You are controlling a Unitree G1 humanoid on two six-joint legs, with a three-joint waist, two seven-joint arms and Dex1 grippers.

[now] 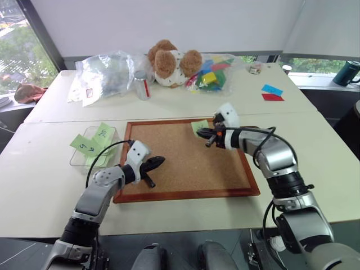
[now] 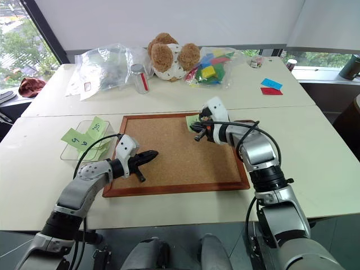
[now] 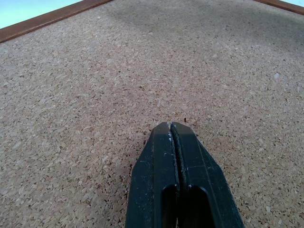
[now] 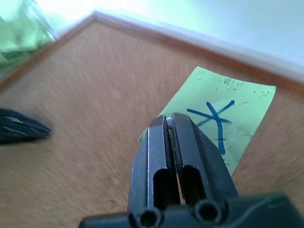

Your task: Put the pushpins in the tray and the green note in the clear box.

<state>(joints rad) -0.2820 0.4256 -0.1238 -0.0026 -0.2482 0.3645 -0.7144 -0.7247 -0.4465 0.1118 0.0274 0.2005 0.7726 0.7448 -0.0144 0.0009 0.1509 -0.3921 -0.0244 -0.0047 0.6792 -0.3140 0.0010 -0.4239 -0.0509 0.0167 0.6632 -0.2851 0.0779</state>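
Note:
The green note (image 4: 228,118), pale green with an X scribble, is held in my right gripper over the corkboard's far right part. My right gripper (image 4: 168,118) is shut on the note's edge; I cannot tell if anything tiny also sits between the tips. Over the board's left part, my left gripper (image 1: 160,161) is shut on nothing, its tips (image 3: 171,126) close to the cork. The clear box (image 1: 79,156) stands left of the board with other green notes (image 1: 87,146) in it. No pushpins are visible, and the tray is out of view.
Across the back of the table are a clear plastic bag (image 1: 104,73), a small jar (image 1: 140,84), a teddy bear (image 1: 171,62) and a bag of coloured blocks (image 1: 211,73). Blue and red notes (image 1: 271,93) lie far right.

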